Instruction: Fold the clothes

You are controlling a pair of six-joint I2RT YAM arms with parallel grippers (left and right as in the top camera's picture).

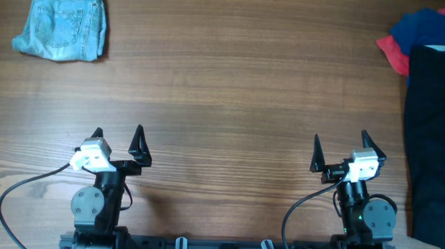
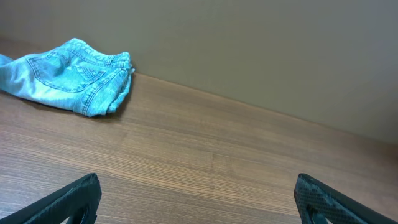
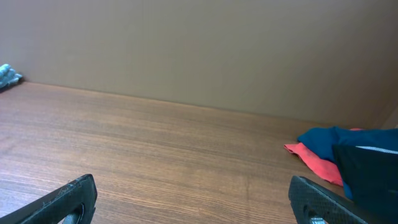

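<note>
In the upper left of the overhead frame the denim shorts (image 1: 62,21) lie in a compact bundle at the far edge of the surface (image 1: 232,87), partly cut by the frame's top. The left claw (image 1: 118,134) sits lower left, jaws fully spread and holding nothing, with the shorts well apart beyond it. The whole middle of the wood is open room for spreading cloth.

The right claw (image 1: 341,142), lower right, is equally wide and empty. To its right lies the black garment (image 1: 435,143), its long axis running top to bottom along the frame's right edge and partly out of view. Above it are the dark blue garment (image 1: 426,28) and the red one (image 1: 394,51), overlapped. The right arm is clearly nearer this pile, so a pull leftward into the clear centre looks likely.
</note>
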